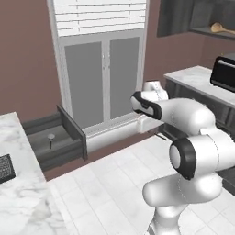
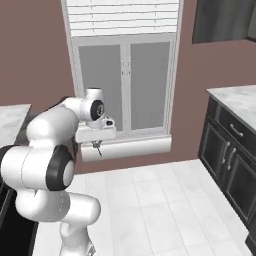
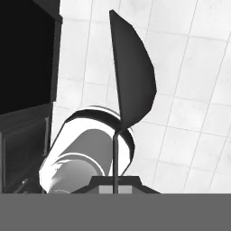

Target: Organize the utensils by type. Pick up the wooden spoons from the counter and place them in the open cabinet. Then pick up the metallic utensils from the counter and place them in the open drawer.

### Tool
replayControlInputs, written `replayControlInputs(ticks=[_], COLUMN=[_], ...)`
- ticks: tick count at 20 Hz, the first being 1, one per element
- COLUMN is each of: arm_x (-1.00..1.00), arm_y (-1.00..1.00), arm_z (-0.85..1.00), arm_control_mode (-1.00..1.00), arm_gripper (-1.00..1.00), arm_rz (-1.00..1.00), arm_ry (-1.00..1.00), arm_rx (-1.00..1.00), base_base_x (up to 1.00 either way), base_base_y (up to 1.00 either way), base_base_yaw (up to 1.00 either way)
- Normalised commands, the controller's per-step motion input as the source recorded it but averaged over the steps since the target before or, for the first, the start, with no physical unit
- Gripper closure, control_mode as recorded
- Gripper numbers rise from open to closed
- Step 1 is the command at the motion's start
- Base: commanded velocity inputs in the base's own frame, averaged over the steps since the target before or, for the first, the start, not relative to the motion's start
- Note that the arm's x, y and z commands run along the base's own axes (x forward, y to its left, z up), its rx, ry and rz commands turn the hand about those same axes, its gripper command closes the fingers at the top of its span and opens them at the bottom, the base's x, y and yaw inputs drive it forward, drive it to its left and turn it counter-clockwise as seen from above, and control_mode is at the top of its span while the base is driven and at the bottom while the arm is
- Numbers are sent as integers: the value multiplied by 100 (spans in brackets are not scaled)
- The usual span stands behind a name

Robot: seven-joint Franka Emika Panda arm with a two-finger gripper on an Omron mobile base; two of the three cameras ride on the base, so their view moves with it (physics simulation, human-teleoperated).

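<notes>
My gripper [image 3: 115, 182] is shut on the thin handle of a dark grey metallic utensil [image 3: 131, 72], whose broad head points away from the hand over the white tiled floor. From the base views the gripper [image 2: 96, 143] hangs low in front of the window with the slim utensil [image 2: 99, 149] below it. The open drawer [image 1: 73, 131] juts out at the left, well apart from the gripper [image 1: 156, 132]. A second metallic utensil [image 1: 50, 139] lies inside the drawer. A wooden spoon [image 1: 221, 28] rests on the shelf of the open cabinet [image 1: 176, 18] at the upper right.
A marble counter [image 1: 193, 75] with a black appliance [image 1: 225, 71] runs along the right over dark base cabinets [image 2: 227, 150]. Another marble counter [image 1: 23, 193] with a small dark object [image 1: 4, 167] sits at the lower left. A tall window [image 1: 101, 69] faces the arm.
</notes>
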Motion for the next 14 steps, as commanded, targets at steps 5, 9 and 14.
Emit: replayControlInputs(ticks=[5, 9, 14], arm_x=[0, 0, 0], arm_y=[0, 0, 0], arm_z=[0, 0, 0], arm_control_mode=[100, 100, 100], arm_gripper=[100, 100, 100], arm_rz=[0, 0, 0], arm_ry=[0, 0, 0], arm_rx=[0, 0, 0], base_base_x=[0, 28, 44], base_base_y=[64, 28, 9], base_base_yaw=[-8, 23, 39])
